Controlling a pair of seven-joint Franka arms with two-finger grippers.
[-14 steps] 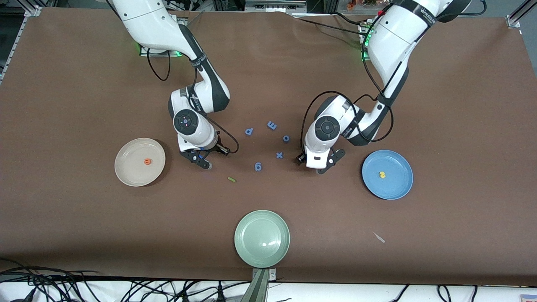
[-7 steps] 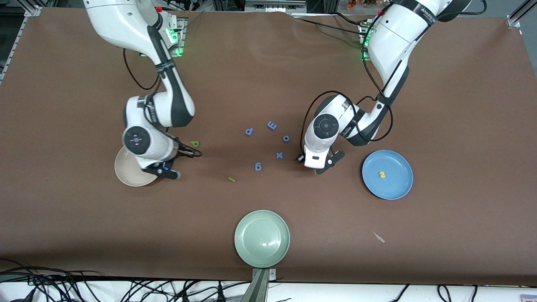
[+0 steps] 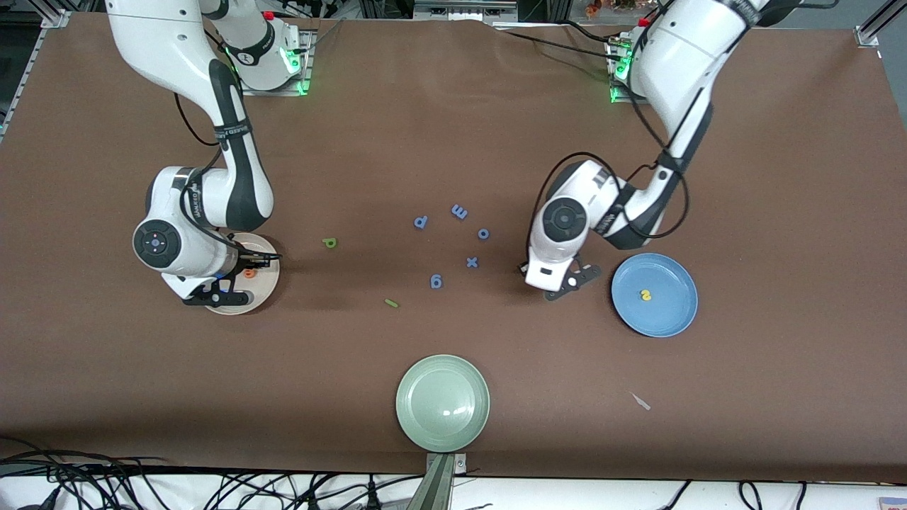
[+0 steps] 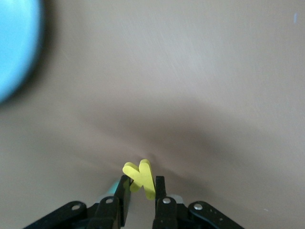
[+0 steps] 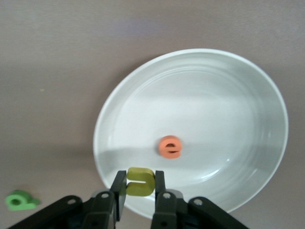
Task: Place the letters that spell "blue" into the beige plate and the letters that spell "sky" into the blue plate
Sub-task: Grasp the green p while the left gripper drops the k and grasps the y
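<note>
My right gripper (image 5: 140, 185) is shut on the yellow u (image 5: 141, 181) and hangs over the rim of the beige plate (image 5: 248, 95). The orange e (image 5: 170, 147) lies in that plate. In the front view this gripper (image 3: 224, 286) covers part of the beige plate (image 3: 263, 285). My left gripper (image 4: 141, 187) is shut on the yellow k (image 4: 143, 175), low over the table (image 3: 569, 282) beside the blue plate (image 3: 669, 315). The yellow s (image 3: 645, 295) lies in that plate. The green b (image 3: 329, 243) and the green l (image 3: 391, 303) lie on the table.
Several blue-purple letters (image 3: 459, 211) are scattered mid-table between the arms. A pale green plate (image 3: 443, 402) stands nearest the front camera. A small pale scrap (image 3: 641, 401) lies on the brown cloth toward the left arm's end.
The right arm has swung from mid-table to the beige plate with the yellow u, uncovering the green b. The left gripper has shut on the yellow k and shifted toward the blue plate.
</note>
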